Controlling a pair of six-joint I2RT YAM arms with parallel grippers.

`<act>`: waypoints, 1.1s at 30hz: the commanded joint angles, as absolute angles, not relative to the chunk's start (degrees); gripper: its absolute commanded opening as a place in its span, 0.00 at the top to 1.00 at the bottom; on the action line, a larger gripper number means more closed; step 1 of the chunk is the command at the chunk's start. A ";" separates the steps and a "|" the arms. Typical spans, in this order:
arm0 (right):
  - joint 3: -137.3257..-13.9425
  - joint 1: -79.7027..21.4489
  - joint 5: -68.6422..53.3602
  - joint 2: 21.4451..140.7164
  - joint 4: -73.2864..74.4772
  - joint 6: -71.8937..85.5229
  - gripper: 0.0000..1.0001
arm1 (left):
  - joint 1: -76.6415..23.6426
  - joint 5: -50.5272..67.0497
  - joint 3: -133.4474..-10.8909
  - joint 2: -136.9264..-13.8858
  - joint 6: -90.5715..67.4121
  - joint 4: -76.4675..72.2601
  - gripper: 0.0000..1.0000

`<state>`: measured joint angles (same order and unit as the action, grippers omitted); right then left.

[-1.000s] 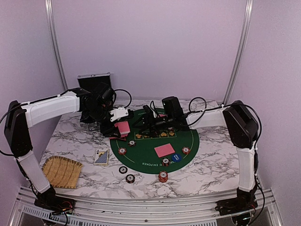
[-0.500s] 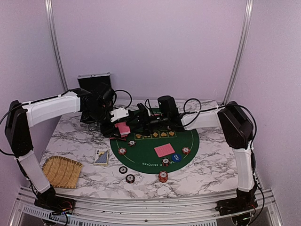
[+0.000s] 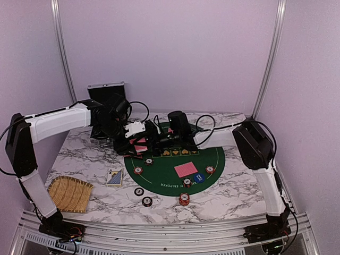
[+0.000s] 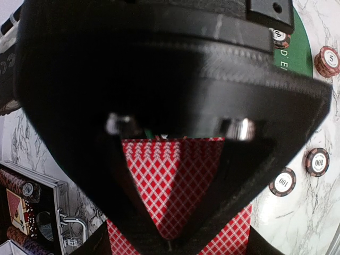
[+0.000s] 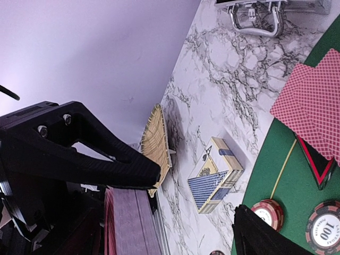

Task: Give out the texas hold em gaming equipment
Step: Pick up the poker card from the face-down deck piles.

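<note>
My left gripper (image 4: 167, 239) is clamped on a small fan of red-backed cards (image 4: 175, 180), its two dark fingers standing apart at either side of the cards. From above, it holds them just over the far left edge of the green mat (image 3: 175, 187). My right gripper (image 5: 197, 191) reaches across from the other side and sits just beside the left one, its jaws spread wide with nothing between them. Its own camera shows the held cards up to the right, apart from both fingers. Further out on the mat lies a second pile of red cards (image 3: 186, 169), flat and face down, with the blue dealer button (image 3: 199, 177) just beside its near right corner. Poker chips (image 3: 138, 170) are scattered around the mat's edge, some on the felt and a few on the marble counter (image 3: 234, 196) near me. A card box (image 3: 114, 177) lies on the counter just left of the mat, and a straw tray (image 3: 70, 194) sits at the near left corner. A silver case (image 3: 106, 93) stands open at the far left, behind the left arm.
</note>
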<state>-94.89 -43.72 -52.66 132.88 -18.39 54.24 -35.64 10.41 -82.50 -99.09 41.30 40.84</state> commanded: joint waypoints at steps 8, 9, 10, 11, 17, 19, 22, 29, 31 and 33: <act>-100.23 -43.78 -52.24 135.52 -13.41 52.02 0.24 | -35.95 11.67 -83.76 -98.95 40.80 41.69 1.00; -99.81 -43.61 -51.94 135.22 -12.34 51.24 0.25 | -35.95 11.68 -83.69 -98.88 40.86 41.69 1.00; -99.35 -43.39 -51.80 134.92 -11.52 50.57 0.26 | -35.95 11.67 -83.67 -98.88 40.89 41.71 1.00; -98.75 -43.05 -51.62 134.51 -10.61 49.87 0.27 | -35.95 11.69 -83.59 -98.76 40.95 41.67 1.00; -95.02 -41.57 -50.53 132.07 -8.64 47.79 0.31 | -35.90 11.94 -83.41 -98.58 40.95 41.70 1.00; -93.70 -41.21 -50.27 131.14 -8.69 47.62 0.33 | -35.95 11.95 -83.33 -98.52 41.01 41.70 1.00; -92.64 -40.95 -50.16 130.00 -9.08 47.52 0.39 | -35.95 11.67 -83.23 -98.51 41.08 41.72 1.00; -92.03 -40.76 -50.03 127.73 -7.64 46.07 0.52 | -35.95 11.34 -82.89 -98.47 41.24 41.71 1.00; -91.97 -40.58 -49.75 126.89 -6.53 45.17 0.56 | -35.95 11.22 -82.80 -98.41 41.22 41.69 1.00; -91.93 -40.34 -49.36 126.22 -5.19 44.15 0.60 | -35.95 11.10 -82.79 -98.49 41.27 41.66 1.00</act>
